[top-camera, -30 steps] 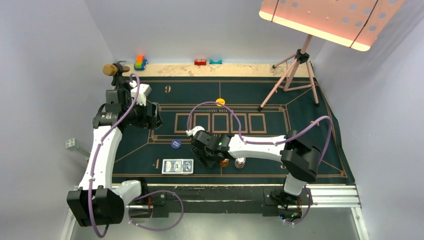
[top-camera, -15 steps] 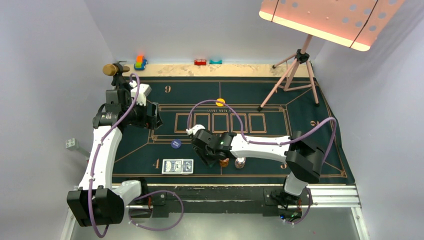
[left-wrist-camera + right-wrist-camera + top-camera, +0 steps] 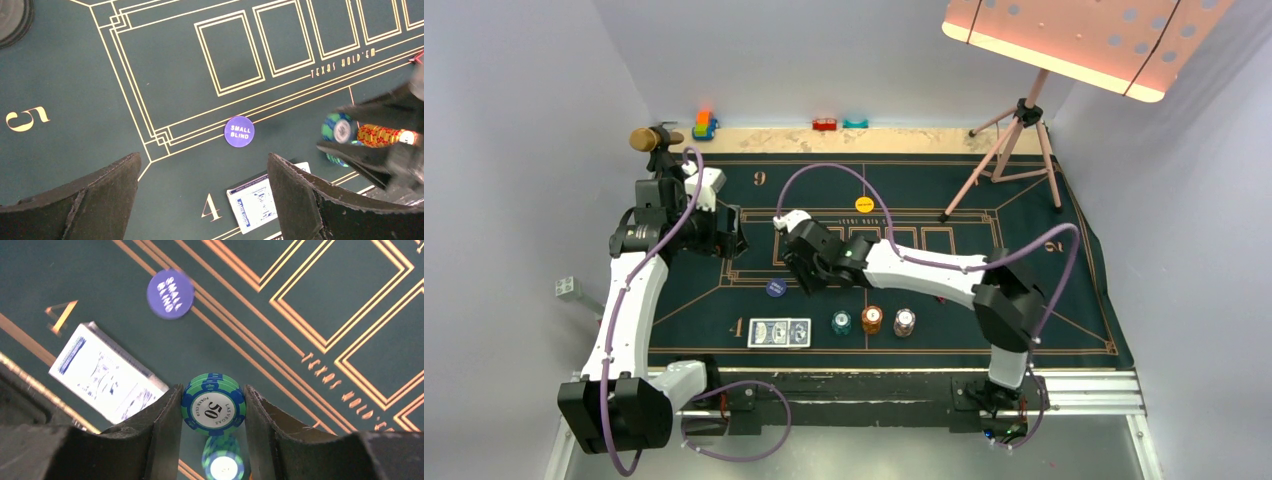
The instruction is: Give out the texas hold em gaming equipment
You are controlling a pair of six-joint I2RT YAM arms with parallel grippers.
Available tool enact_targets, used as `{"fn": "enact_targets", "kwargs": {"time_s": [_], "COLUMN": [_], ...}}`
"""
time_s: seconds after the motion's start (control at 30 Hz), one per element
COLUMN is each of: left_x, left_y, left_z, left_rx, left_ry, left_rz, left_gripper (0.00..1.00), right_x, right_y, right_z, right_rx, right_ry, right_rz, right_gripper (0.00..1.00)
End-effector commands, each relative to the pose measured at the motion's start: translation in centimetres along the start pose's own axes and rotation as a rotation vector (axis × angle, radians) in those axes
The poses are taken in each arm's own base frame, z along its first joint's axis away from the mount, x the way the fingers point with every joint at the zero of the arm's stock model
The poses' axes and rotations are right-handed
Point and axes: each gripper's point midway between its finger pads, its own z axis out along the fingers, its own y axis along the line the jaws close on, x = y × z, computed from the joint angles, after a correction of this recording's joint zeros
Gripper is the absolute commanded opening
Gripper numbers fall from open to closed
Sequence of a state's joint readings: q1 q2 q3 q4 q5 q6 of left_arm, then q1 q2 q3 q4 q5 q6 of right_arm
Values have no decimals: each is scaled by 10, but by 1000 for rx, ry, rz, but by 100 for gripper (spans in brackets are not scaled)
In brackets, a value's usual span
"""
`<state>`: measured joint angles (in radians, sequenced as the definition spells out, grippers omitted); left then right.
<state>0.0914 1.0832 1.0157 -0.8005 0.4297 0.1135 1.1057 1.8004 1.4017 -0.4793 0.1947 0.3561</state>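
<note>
Right end effector (image 3: 809, 270) has left the chip row and swung toward the SMALL BLIND disc (image 3: 170, 293) since a second ago; the row it was covering now shows.

- It is clamped on a few teal chips (image 3: 213, 410), top face up, pinched by the rims between both fingers, off the felt and just right of the disc in the top view.
- The remaining teal stack (image 3: 222, 466) stands nearer the arm bases than the disc. The orange stack (image 3: 872, 319) and the red/white stack (image 3: 904, 322) are in line further right.
- Playing cards (image 3: 107, 380) lie just on the near side of the disc.
- Left end effector (image 3: 203, 165) is spread wide and empty, up and to the left of the disc.

Risk (judgement): the grip is on the rims only, so the lower chips could slip out and roll. Letting go from a height would scatter them.

Legible:
- Top chip: "50", "LAS VEGAS", "POKER CLUB".
- Disc: "SMALL BLIND".
- Felt mat (image 3: 65, 65): "TEXAS HOLD'EM", numerals 4 and 5.
</note>
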Motion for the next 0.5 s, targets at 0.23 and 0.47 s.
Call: {"fn": "enact_targets", "kwargs": {"time_s": [0.23, 0.47], "left_x": [-9, -9], "left_y": [6, 5], "left_z": [-4, -3], "left_rx": [-38, -29], "left_ry": [-41, -38], "left_rz": [-19, -19], "left_gripper": [100, 100], "right_x": [-52, -52], "right_y": [-6, -3], "right_z": [82, 106], "right_rx": [2, -19], "right_ry": [-56, -47], "right_rz": [0, 20], "right_gripper": [20, 20]}}
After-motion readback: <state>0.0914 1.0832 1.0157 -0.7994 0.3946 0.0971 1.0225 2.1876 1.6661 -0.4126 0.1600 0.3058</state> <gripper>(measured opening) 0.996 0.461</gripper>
